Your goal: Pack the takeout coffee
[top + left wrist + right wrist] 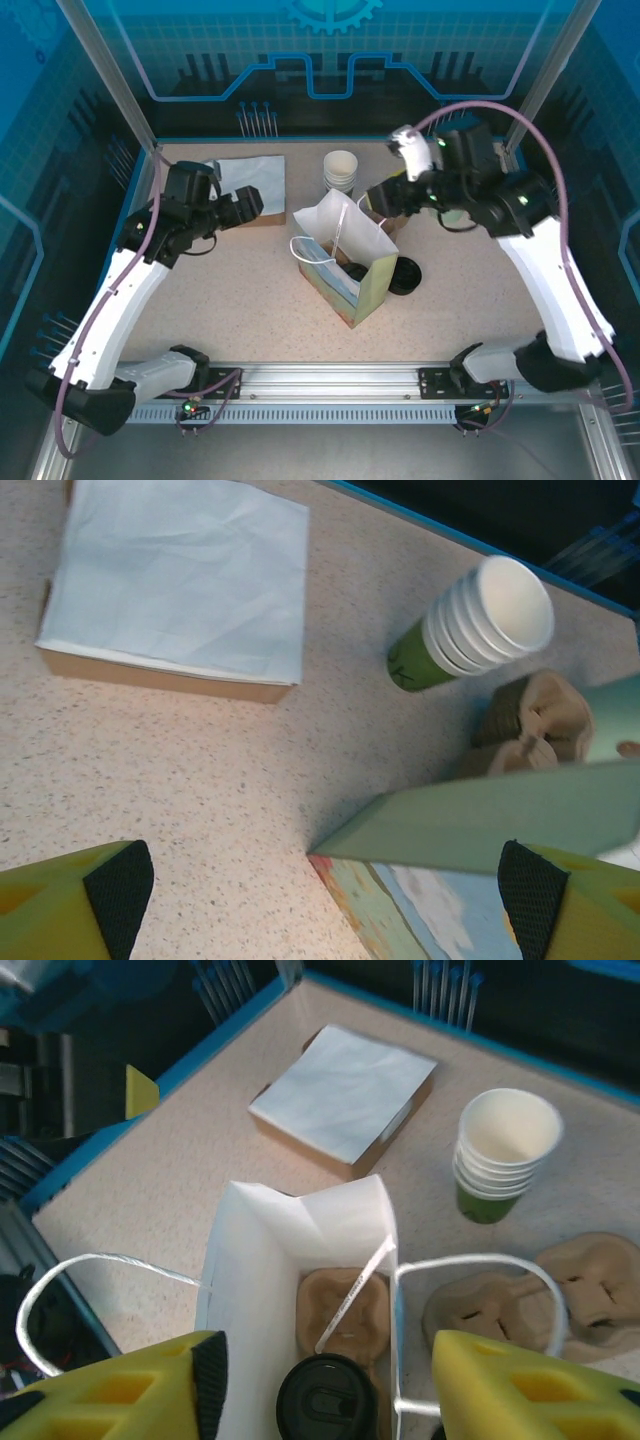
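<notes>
A white bag (350,235) stands open mid-bench (220,290), with a pulp tray (325,1305) lying in its bottom. Behind it stands a stack of cups (341,170). At far left, napkins (180,570) sit on a brown box (150,672). More pulp trays (545,1295) lie flat beside the bag.

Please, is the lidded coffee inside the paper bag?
Yes, the coffee, black lid up, sits between the white walls of the paper bag.

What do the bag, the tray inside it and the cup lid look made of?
Bag: thin matte white paper, creased at folds. Tray: brown moulded pulp, rough and fibrous-looking. Lid: black plastic, probably, from its smooth slight sheen.
</notes>
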